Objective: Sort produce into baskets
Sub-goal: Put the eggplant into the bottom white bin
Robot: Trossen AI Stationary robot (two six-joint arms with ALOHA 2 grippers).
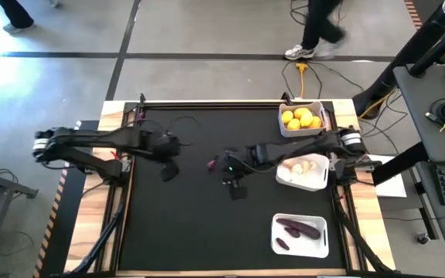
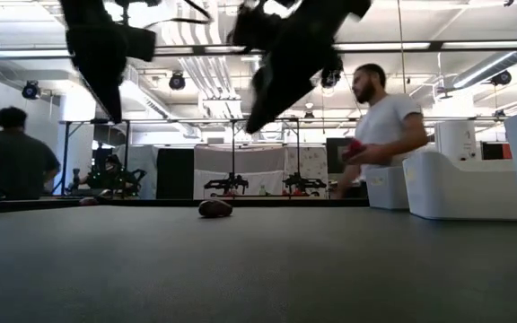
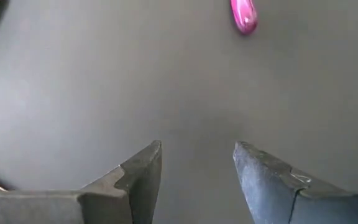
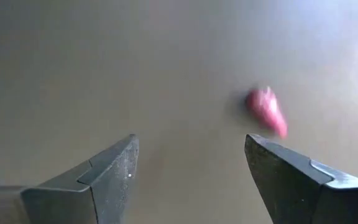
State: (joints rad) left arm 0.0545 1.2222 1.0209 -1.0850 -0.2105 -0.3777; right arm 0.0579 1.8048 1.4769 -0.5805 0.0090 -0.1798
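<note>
Two small purple bits of produce (image 1: 210,164) lie on the black table mat, one at its far left corner and one near the middle; the latter also shows in the low view (image 2: 215,208), the left wrist view (image 3: 243,15) and the right wrist view (image 4: 266,110). My left gripper (image 1: 178,148) hangs open to its left, above the mat. My right gripper (image 1: 226,164) hangs open just to its right, above the mat. Both are empty. Three white baskets stand at the right: lemons in the far one (image 1: 283,130), whitish bulbs in the middle one (image 1: 284,177), eggplants in the near one (image 1: 323,247).
The baskets line the mat's right side, under and beside my right arm. The mat's near part is bare. People stand and walk in the room beyond the table's far edge.
</note>
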